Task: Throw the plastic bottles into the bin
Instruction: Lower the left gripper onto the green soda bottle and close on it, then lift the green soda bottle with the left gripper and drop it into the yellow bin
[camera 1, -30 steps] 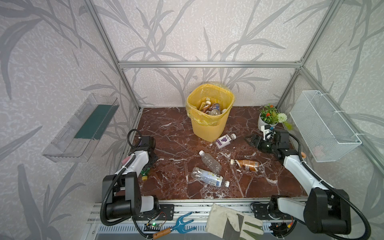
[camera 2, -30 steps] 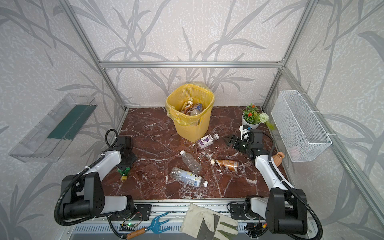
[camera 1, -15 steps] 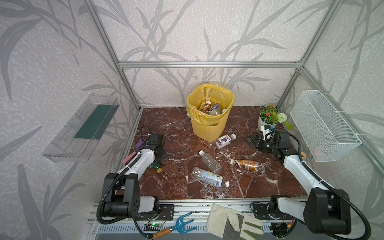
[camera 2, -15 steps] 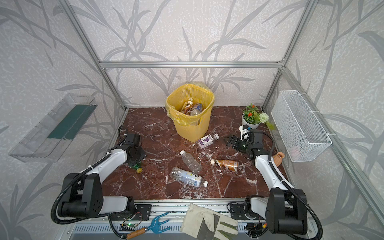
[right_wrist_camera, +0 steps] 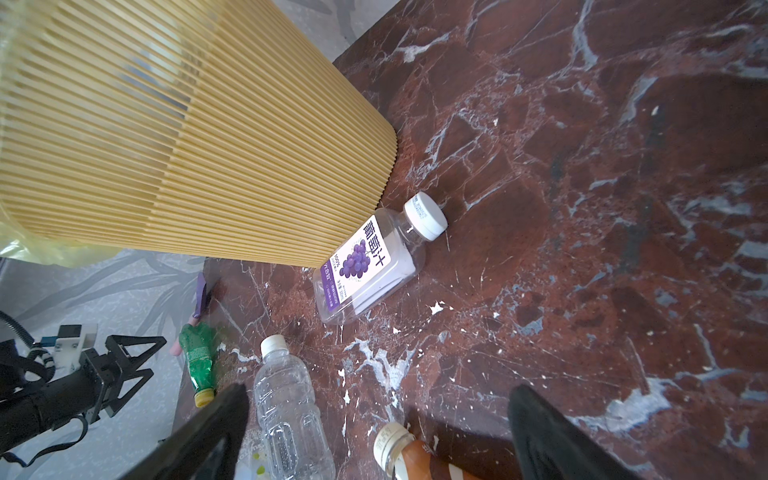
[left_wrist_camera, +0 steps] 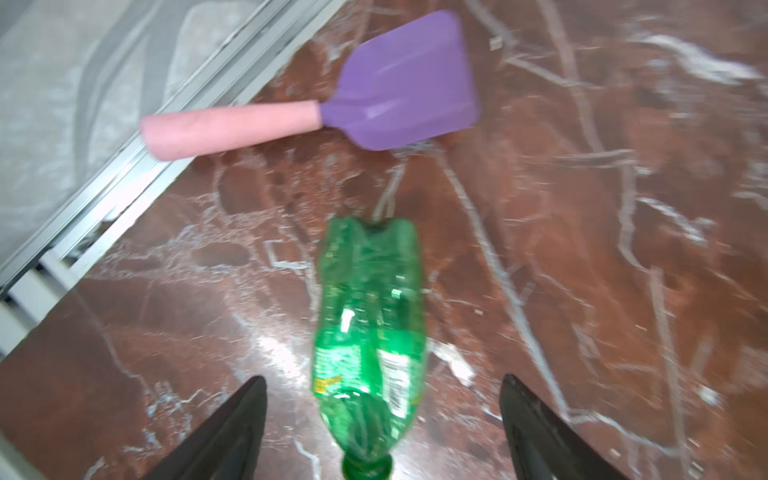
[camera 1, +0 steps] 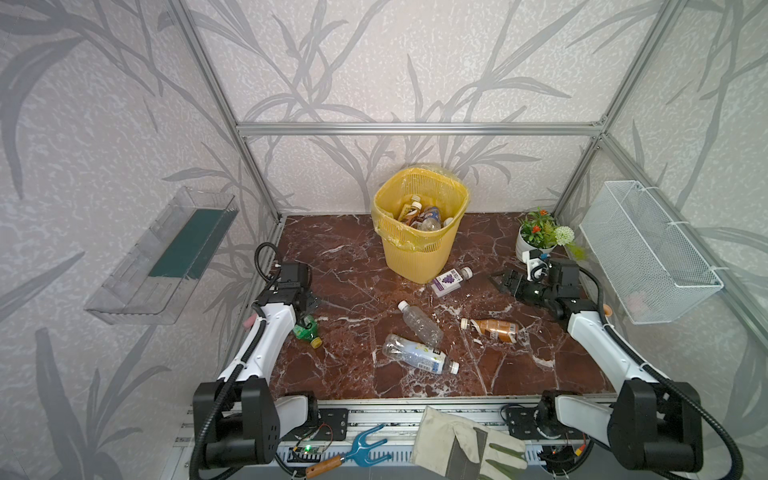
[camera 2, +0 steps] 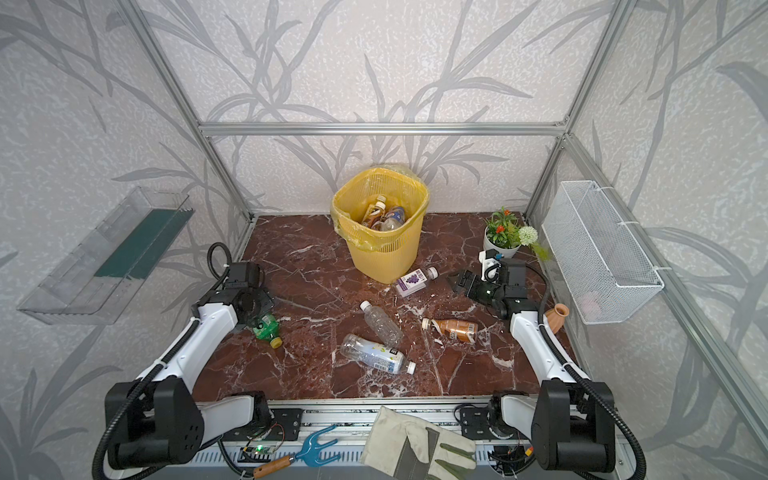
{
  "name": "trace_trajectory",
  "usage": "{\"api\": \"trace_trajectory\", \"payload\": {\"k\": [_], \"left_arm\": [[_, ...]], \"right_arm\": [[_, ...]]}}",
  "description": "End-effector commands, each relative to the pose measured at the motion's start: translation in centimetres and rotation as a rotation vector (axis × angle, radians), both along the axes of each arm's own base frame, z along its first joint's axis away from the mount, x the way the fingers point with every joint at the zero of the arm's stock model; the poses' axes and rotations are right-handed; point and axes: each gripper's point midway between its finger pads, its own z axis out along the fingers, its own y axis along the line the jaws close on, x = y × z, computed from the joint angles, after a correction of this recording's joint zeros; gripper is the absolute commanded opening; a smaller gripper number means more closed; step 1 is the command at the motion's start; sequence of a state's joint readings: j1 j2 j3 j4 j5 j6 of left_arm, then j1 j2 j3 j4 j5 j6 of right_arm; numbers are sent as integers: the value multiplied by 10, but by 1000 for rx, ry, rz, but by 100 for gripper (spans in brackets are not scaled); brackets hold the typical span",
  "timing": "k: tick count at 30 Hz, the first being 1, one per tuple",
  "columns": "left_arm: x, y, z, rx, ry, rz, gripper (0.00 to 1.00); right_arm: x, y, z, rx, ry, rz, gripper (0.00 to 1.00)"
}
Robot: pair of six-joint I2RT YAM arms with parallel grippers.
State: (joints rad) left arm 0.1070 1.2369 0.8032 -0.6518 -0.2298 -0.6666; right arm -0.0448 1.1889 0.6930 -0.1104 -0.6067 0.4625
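Note:
My left gripper [left_wrist_camera: 381,377] is open, and a crushed green bottle [left_wrist_camera: 370,332] with a yellow cap [camera 1: 316,342] lies below its jaws, touching neither finger. In both top views it sits at the floor's left side. My right gripper [right_wrist_camera: 379,387] is open and empty, hovering right of the yellow bin [camera 1: 419,249], which holds several bottles [camera 1: 422,214]. On the floor lie a purple-labelled bottle [camera 1: 449,282] beside the bin's base, a clear bottle [camera 1: 419,322], a clear blue-labelled bottle [camera 1: 417,357] and a brown bottle [camera 1: 492,329].
A purple scoop with a pink handle [left_wrist_camera: 399,83] lies by the left wall rail. A potted plant [camera 1: 538,237], a small clay vase [camera 2: 557,316] and a white wire basket [camera 1: 648,249] are at the right. A glove [camera 1: 461,444] and blue hand fork [camera 1: 361,451] lie on the front rail.
My left arm carried the green bottle rightward away from the left wall, then its jaws opened and let it go. The right arm has stayed put.

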Motion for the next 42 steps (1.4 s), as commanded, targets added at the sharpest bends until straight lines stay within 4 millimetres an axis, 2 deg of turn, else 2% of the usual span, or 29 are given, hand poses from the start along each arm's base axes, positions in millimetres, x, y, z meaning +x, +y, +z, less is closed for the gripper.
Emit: {"api": "trace_trajectory", "payload": {"k": [1,8,15,19,23,27,31,34,37,42], "left_arm": [[-5,5,-16,-22,41,32,87],[9,-1,-47,-108,114,3,84],[16,-3,-65,-141,119,1,77],[19,-9,-70,-172,119,-12,66],[23,-15,-67,-201,101,-37,47],[28,-20,-57,-221,52,-55,41],[34,-28,-38,-238,-16,-81,40],[39,-35,-12,-230,-86,-107,39],[45,-43,23,-211,-182,-147,39],[54,-59,106,-196,-446,-231,40]], "right_arm": [[3,1,19,-5,-47,8,97],[1,0,18,-9,-43,9,97],[1,0,20,-11,-44,9,97],[1,0,18,-12,-39,8,97],[0,-1,19,-13,-41,7,97],[0,-1,20,-13,-45,7,98],[0,-1,21,-12,-47,5,98],[0,-1,21,-13,-49,5,98],[0,-1,22,-14,-50,3,98],[-1,-4,26,-34,-68,-12,98]]}}
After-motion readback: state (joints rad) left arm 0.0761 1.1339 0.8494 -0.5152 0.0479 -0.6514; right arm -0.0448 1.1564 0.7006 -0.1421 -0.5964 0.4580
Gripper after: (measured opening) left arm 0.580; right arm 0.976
